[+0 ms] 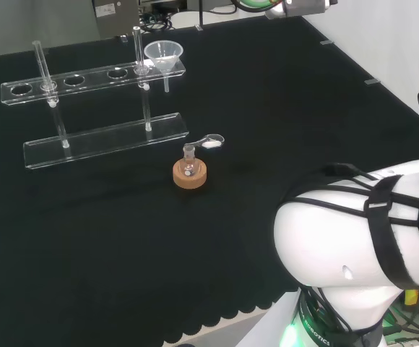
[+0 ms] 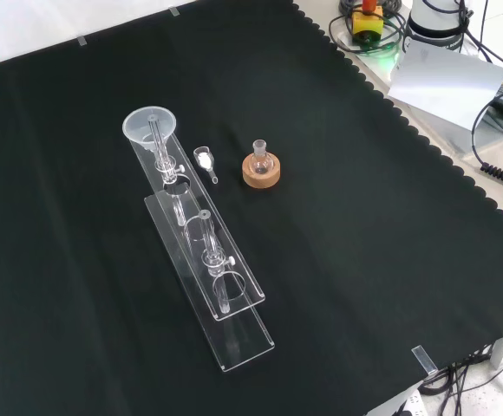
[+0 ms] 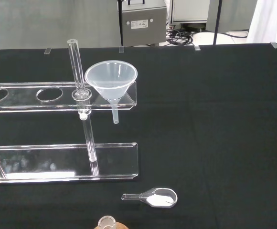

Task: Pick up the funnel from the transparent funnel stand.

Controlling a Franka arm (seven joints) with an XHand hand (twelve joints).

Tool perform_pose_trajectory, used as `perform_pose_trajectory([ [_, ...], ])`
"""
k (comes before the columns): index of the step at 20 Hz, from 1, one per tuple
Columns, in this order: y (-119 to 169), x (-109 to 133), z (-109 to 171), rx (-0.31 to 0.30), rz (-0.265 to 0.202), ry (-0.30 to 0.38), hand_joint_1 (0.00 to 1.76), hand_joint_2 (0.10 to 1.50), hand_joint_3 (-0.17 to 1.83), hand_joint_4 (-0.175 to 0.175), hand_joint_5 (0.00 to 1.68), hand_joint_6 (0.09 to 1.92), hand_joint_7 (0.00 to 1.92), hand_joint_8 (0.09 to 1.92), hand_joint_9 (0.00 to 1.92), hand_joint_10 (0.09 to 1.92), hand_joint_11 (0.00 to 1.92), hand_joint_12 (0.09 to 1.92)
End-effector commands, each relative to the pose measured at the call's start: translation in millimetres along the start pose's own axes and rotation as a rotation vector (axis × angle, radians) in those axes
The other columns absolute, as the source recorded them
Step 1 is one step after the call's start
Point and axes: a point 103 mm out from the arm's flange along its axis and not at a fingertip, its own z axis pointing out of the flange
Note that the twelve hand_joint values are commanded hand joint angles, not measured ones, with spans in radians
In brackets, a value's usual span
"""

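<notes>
A clear funnel (image 1: 163, 55) (image 2: 150, 127) (image 3: 111, 80) sits in the end hole of the transparent funnel stand (image 1: 87, 81) (image 2: 234, 295) (image 3: 14, 93), its stem hanging below the upper shelf. The stand has an upper shelf with several holes, two upright rods and a flat base plate (image 1: 101, 141) (image 3: 57, 164). The arm's white links (image 1: 368, 231) stand at the right of the head view, far from the stand.
A small round flask on a cork ring (image 1: 190, 172) (image 2: 261, 168) (image 3: 111, 223) stands near the stand's base. A clear scoop with white powder (image 1: 211, 142) (image 2: 205, 159) (image 3: 158, 197) lies beside it. Cables and a white sheet (image 2: 447, 82) lie past the cloth's scalloped edge.
</notes>
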Motion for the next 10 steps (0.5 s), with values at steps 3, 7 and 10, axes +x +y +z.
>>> perform_pose_trajectory([
  [3, 1, -1, -1, -0.006, 0.006, -0.003, 0.02, 1.19, 0.43, 0.001, 0.23, 0.09, 0.0, 0.36, 0.11, 0.64, 0.01, 1.37],
  [7, 4, -6, -5, 0.0, 0.009, 0.008, 0.0, 1.2, 0.43, 0.001, 0.23, 0.09, 0.0, 0.34, 0.1, 0.63, 0.0, 1.37],
  [10, 9, -16, -6, 0.007, 0.022, 0.007, 0.0, 1.21, 0.42, 0.001, 0.23, 0.09, 0.0, 0.34, 0.1, 0.63, 0.0, 1.37],
])
